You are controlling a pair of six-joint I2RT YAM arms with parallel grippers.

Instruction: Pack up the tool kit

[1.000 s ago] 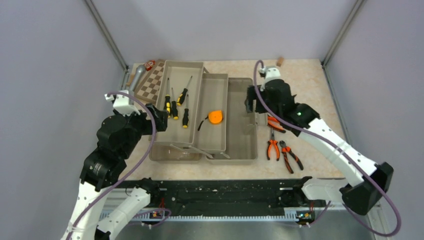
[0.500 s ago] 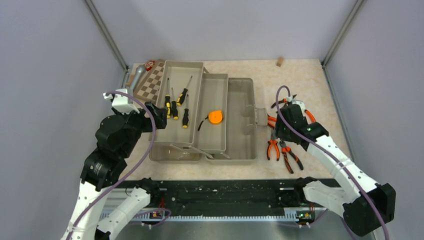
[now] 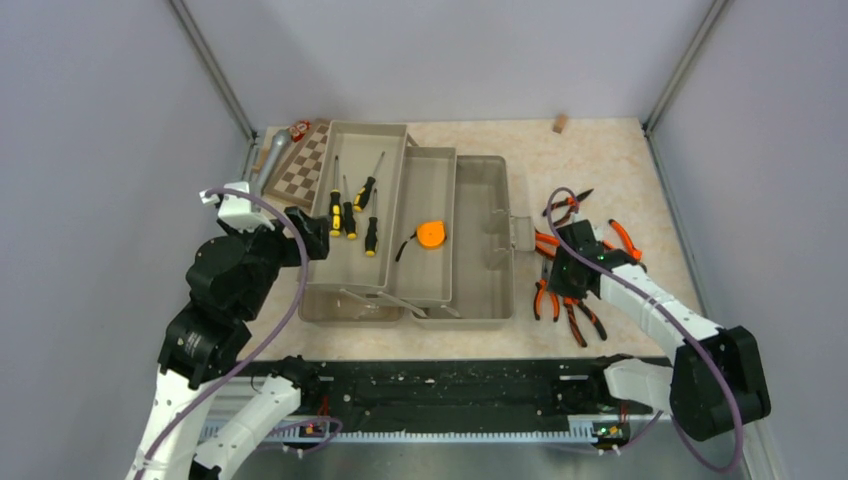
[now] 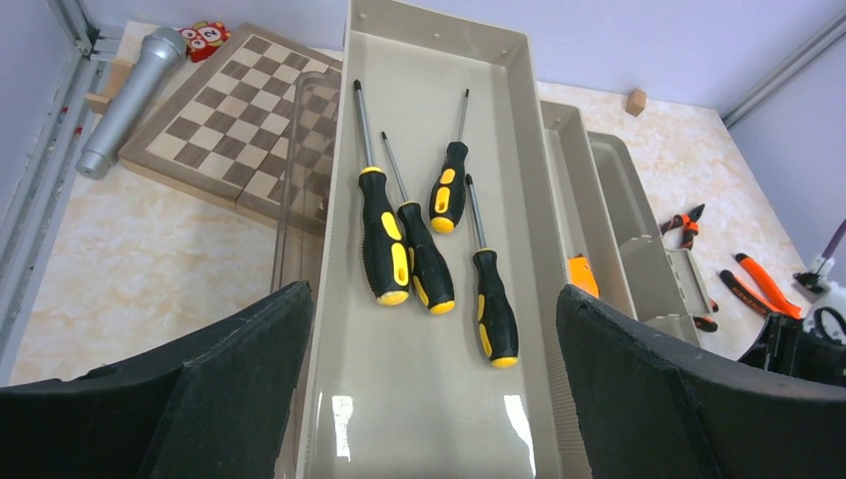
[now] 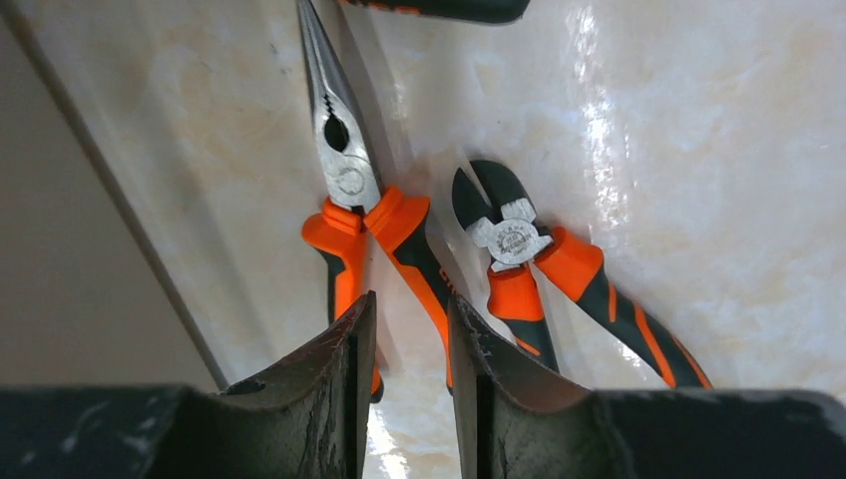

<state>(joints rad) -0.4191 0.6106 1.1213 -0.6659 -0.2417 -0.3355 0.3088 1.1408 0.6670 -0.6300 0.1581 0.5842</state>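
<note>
The toolbox (image 3: 487, 290) stands open mid-table with its beige trays (image 3: 372, 131) fanned out to the left. Several yellow-black screwdrivers (image 3: 352, 214) (image 4: 424, 254) lie in the far-left tray. The orange tape measure (image 3: 431, 234) (image 4: 582, 274) lies in the middle tray. Several orange-handled pliers (image 3: 545, 298) lie on the table right of the box. My right gripper (image 3: 556, 276) (image 5: 409, 299) hangs low over the long-nose pliers (image 5: 349, 185), jaws a narrow gap apart, one handle between them; cutting pliers (image 5: 514, 239) lie beside. My left gripper (image 3: 320, 235) (image 4: 434, 379) is wide open and empty at the screwdriver tray's near end.
A brown-and-cream chessboard (image 3: 300, 165) (image 4: 239, 125) and a silver microphone (image 3: 275, 153) (image 4: 130, 100) lie at the back left. A small wooden block (image 3: 560, 123) sits at the back edge. More pliers (image 3: 622, 237) lie further right of the box.
My right arm has swung from over the toolbox's right side down to the pliers on the table. The left arm has barely moved.
</note>
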